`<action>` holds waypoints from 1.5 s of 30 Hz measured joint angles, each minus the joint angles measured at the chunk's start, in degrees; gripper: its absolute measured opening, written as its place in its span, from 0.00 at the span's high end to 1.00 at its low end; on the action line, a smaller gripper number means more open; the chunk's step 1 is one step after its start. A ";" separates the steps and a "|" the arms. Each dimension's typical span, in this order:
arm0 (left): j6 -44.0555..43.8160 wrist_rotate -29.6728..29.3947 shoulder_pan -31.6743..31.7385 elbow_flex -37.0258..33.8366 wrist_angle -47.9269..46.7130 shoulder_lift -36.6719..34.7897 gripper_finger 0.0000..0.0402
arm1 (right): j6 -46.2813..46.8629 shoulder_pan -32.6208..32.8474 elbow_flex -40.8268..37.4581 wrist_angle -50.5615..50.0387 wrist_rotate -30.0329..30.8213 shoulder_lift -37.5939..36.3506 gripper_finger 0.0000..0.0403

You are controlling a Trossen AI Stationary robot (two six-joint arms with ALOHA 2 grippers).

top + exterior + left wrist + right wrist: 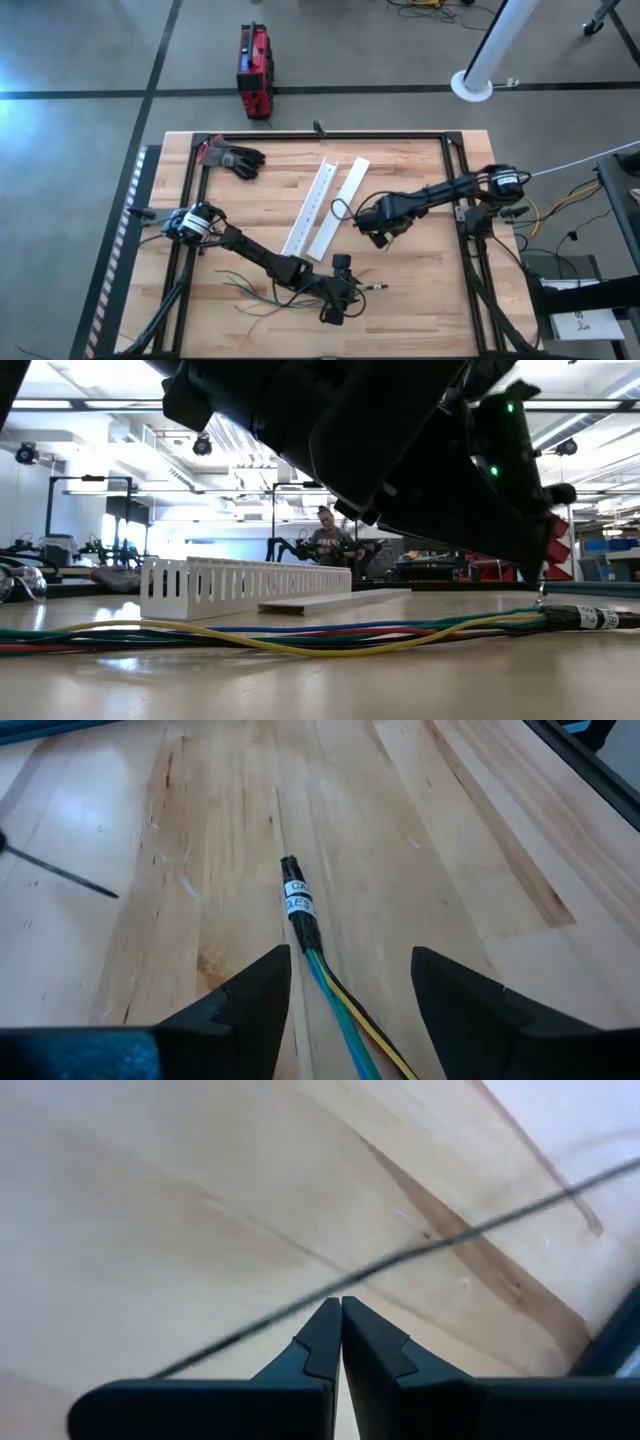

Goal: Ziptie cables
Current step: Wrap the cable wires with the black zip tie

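Wooden table (420,300), left gripper (350,982) fingers apart over cables (330,990), right gripper (341,1320) fingers together, low view alone shows person (326,540)

Two robot arms; two white strips (311,207) (342,207) side by side on one table (420,300); one bundle of cables (262,297); one dark glove (234,157); one red case (255,70) on the floor.
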 joint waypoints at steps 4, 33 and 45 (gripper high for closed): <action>0.00 0.00 0.00 0.00 0.14 0.00 0.54 | -1.72 1.78 3.68 -1.34 2.06 0.00 1.00; 0.02 0.01 -0.01 0.02 2.63 -0.02 0.61 | 8.75 -25.50 -14.23 0.13 15.80 -20.26 0.90; 0.02 0.00 0.00 0.02 2.95 -0.02 0.55 | 10.85 -34.60 -14.59 3.82 8.54 -18.03 0.66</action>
